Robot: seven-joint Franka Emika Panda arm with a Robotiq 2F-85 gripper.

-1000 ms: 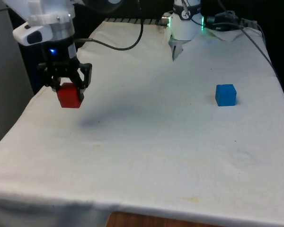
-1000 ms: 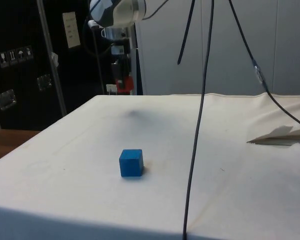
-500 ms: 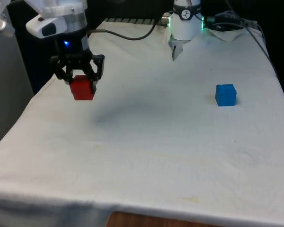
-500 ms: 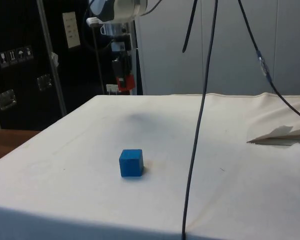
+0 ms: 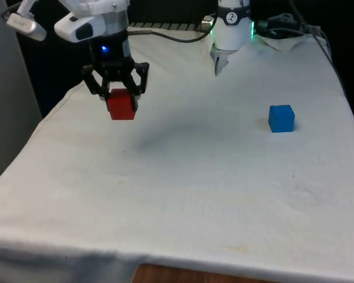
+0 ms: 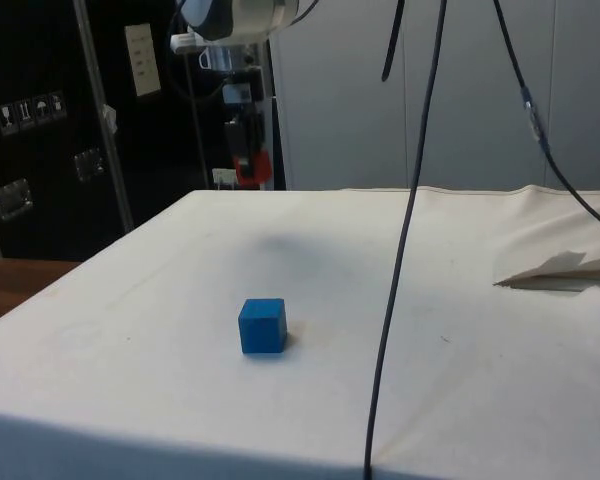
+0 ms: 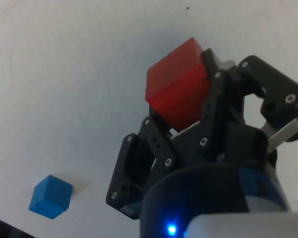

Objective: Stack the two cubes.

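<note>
Red cube (image 5: 121, 106) clamped in end effector (image 5: 117, 97) — airborne, blue cube (image 5: 281, 118) well apart

No readable text; cabinet (image 6: 40, 130) stickers and paper notice illegible

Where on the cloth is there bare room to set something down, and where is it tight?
Bare cloth runs from the blue cube to the near edge, and between it and the tool holding the red cube in the air. It is crowded at the far end, by the cables.
</note>
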